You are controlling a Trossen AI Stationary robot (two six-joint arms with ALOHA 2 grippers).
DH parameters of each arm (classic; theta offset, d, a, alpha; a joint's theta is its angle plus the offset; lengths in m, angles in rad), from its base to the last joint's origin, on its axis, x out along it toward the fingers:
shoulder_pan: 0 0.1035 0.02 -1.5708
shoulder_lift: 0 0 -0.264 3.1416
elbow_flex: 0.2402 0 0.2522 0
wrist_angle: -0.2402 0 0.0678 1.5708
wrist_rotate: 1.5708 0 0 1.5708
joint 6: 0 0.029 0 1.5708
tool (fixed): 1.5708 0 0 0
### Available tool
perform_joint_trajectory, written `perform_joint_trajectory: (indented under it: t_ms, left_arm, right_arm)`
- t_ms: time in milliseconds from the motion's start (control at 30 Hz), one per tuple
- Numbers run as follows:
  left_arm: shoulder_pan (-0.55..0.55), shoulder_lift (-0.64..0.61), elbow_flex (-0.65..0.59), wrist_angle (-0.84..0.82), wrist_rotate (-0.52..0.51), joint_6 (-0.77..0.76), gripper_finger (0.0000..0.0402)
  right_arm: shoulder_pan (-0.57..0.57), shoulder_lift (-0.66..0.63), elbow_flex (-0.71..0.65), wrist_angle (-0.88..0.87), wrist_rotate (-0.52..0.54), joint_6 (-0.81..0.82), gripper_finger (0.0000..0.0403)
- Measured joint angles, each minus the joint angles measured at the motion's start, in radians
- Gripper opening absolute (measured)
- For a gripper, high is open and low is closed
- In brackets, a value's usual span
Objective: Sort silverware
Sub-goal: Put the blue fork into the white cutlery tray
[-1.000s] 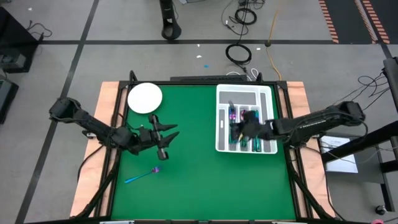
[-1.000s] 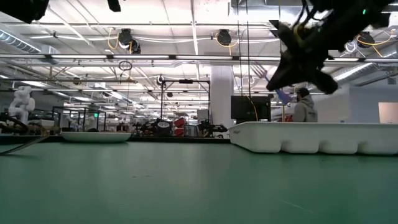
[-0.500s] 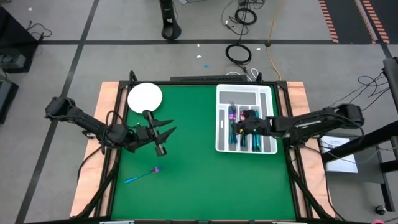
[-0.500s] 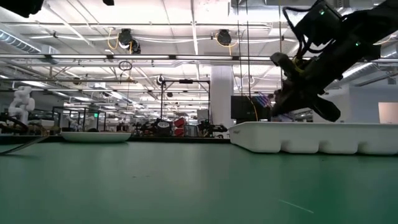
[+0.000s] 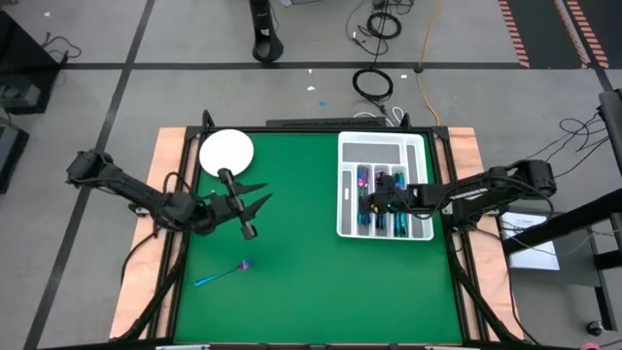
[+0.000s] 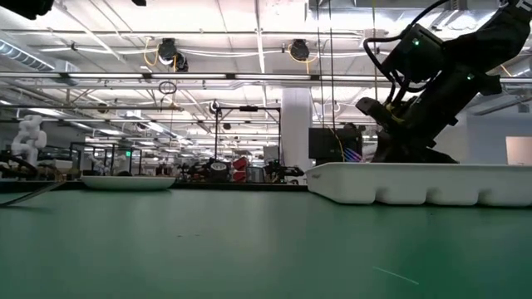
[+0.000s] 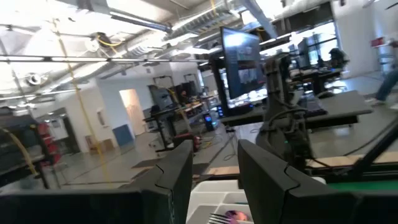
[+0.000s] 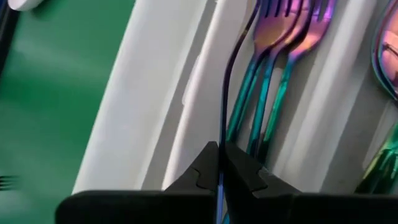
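Observation:
My right gripper (image 5: 372, 201) reaches down into the white compartmented tray (image 5: 342, 194) at the table's right, shut on a slim iridescent piece of silverware (image 8: 225, 93) seen edge-on. That piece runs forward over a compartment holding several pink-and-teal forks (image 8: 273, 74). More silverware (image 5: 389, 209) lies in the neighbouring compartments. One teal-handled piece with a purple head (image 5: 222, 274) lies flat on the green mat near the left front. My left gripper (image 5: 259, 194) hovers open and empty above the mat at left centre, pointing toward the tray (image 7: 217, 208). My right gripper pinches the slim piece's handle (image 8: 221, 138) between its two fingertips, coming slanting down from the table's right side, the fingers lying along the piece. The piece points ahead of the fingers into the fork compartment; whether its far end rests there, I cannot tell.
A round white plate (image 5: 226, 153) sits at the mat's far left corner. The tray's raised wall (image 6: 416, 184) stands at the right. Wooden borders and a dark frame edge the mat; open green mat (image 5: 301, 262) lies between the arms.
My right gripper has sunk toward the tray with the slim piece, from well above the rim to just inside it, tipping further down and staying shut. My left gripper has drawn slightly toward the table's left edge, risen a little and rolled, staying open.

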Motion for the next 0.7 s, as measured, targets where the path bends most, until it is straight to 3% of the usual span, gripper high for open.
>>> perform_joint_trajectory:
  t_ms: [267,700]
  left_arm:
    - [0.0,-0.117,0.0,-0.198,0.022,-0.104,0.0129]
    - [0.0,-0.117,0.0,-0.209,0.037,-0.104,0.0129]
  right_arm:
    - [-0.001,0.001,0.0,0.003,-0.002,0.005,0.0]
    - [-0.001,0.001,0.001,0.034,0.008,-0.015,0.0019]
